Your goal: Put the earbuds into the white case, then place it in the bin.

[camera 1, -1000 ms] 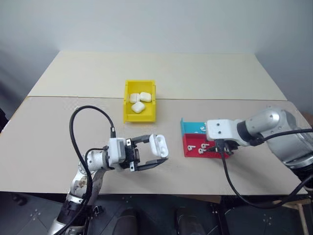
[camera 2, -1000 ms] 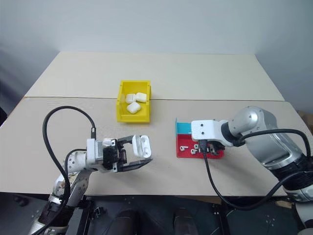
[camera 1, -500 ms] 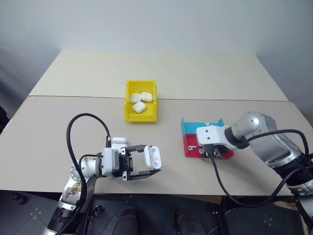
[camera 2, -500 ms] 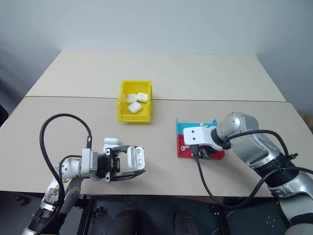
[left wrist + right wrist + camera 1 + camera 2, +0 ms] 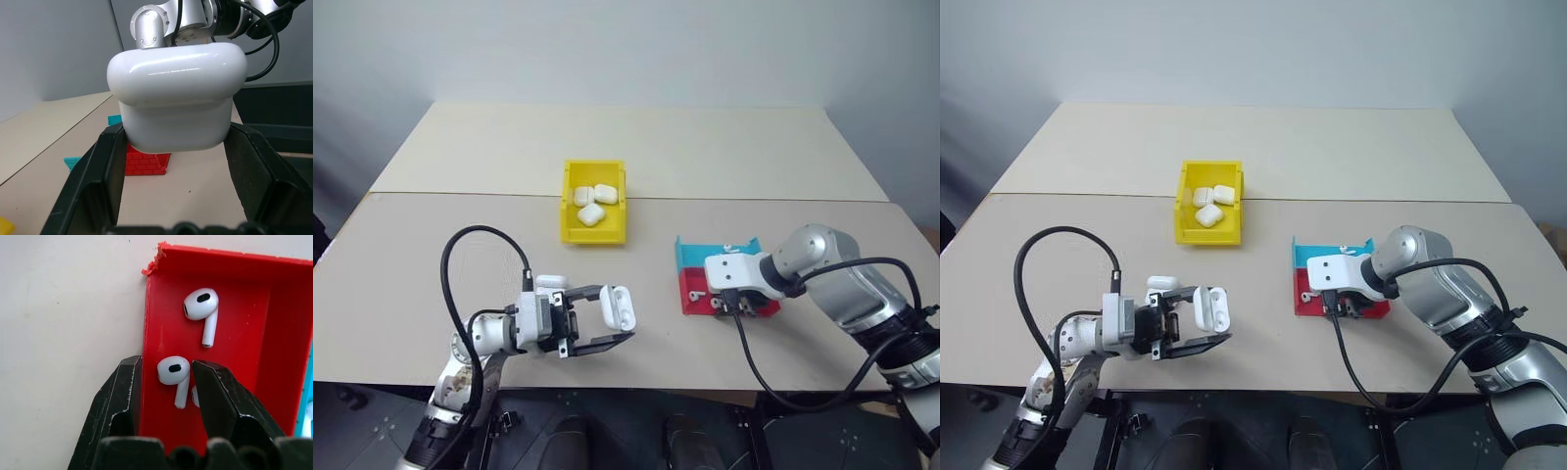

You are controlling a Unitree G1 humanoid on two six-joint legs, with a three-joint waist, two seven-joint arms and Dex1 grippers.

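My left gripper (image 5: 615,317) is shut on the white case (image 5: 620,306), holding it above the table's near edge. In the left wrist view the case (image 5: 176,93) sits between both fingers (image 5: 93,186). Its open face with two dark sockets turns up toward my head cameras. My right gripper (image 5: 734,305) points down into the red tray (image 5: 697,304), open. An earbud (image 5: 173,372) lies between its fingers (image 5: 215,396). Another earbud (image 5: 201,308) lies further along the tray, and a third (image 5: 195,394) is partly hidden by a finger. The yellow bin (image 5: 570,233) stands mid-table.
Three white cases (image 5: 591,213) lie in the yellow bin. A blue tray (image 5: 700,257) adjoins the red one on its far side. A small white rounded object (image 5: 551,281) lies by my left wrist. A black cable (image 5: 470,264) loops over the left arm.
My right gripper has sunk a little into the red tray, over the earbud. The left gripper, still holding the case, has shifted slightly toward the near edge.
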